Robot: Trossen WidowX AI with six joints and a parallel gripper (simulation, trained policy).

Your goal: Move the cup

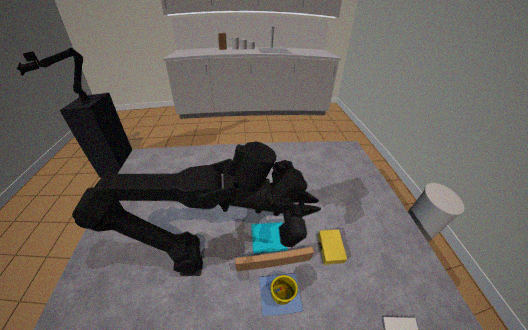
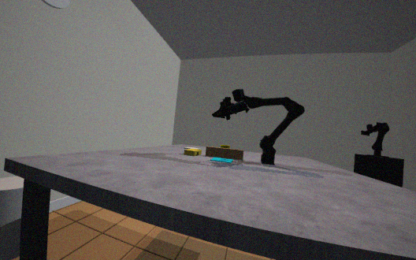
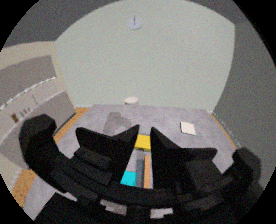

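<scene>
The yellow cup (image 1: 291, 296) stands upright on the blue pad (image 1: 266, 306); small coloured marbles (image 1: 280, 289) show inside it. In the exterior view only the cup's top (image 2: 224, 146) shows above the wooden bar. The cyan pad (image 1: 265, 239) (image 2: 221, 160) (image 3: 129, 178) has no cup on it and is partly hidden by the arm in the top view. My gripper (image 1: 318, 204) (image 2: 213, 115) (image 3: 145, 128) is high above the table, away from the cup. Its fingers are nearly together with nothing between them. The cup is not visible in the wrist view.
A wooden bar (image 1: 274, 259) (image 2: 233, 154) (image 3: 147, 172) stands between the two pads. A yellow block (image 1: 333, 246) (image 2: 192, 152) (image 3: 143, 142) lies beyond the bar's end. A flat white object (image 1: 401, 324) (image 3: 187, 128) lies farther off on the table.
</scene>
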